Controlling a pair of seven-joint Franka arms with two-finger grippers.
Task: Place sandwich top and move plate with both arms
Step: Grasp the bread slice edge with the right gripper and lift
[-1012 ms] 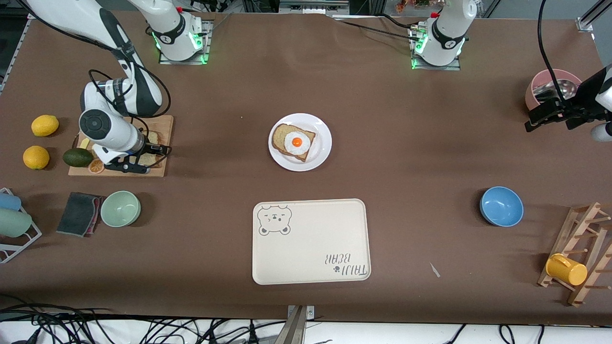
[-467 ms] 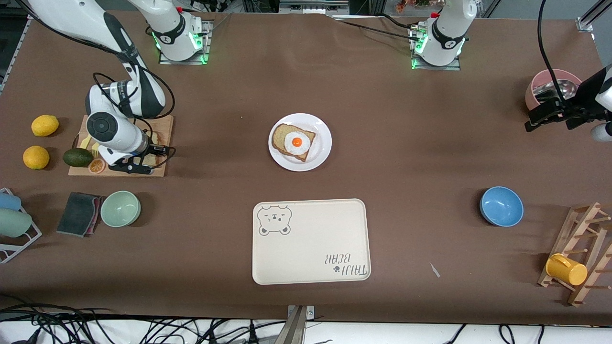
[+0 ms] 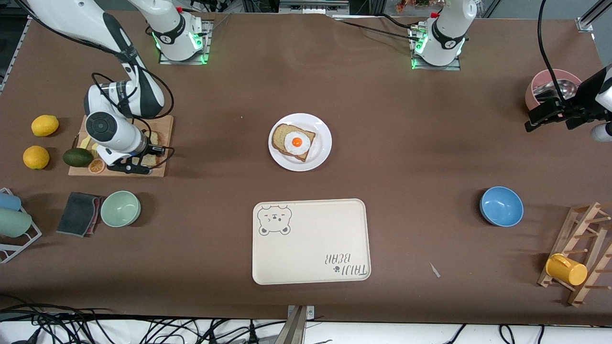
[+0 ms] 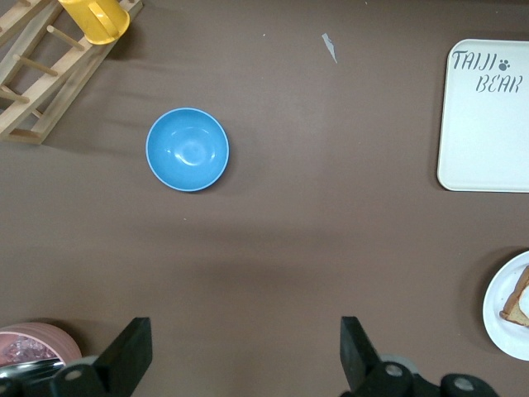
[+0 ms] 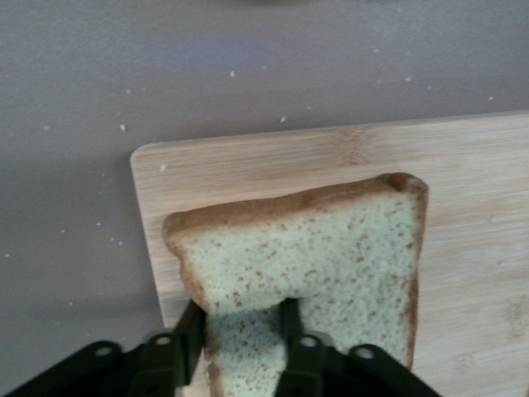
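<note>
Your right gripper is closing on the sandwich top at one edge on the cutting board. From there the plate lies toward mid-desk. The left gripper waits wide open above bare desk.

The sandwich top lies on the cutting board toward the right arm's end; the tray sits nearer the camera than the plate.
</note>
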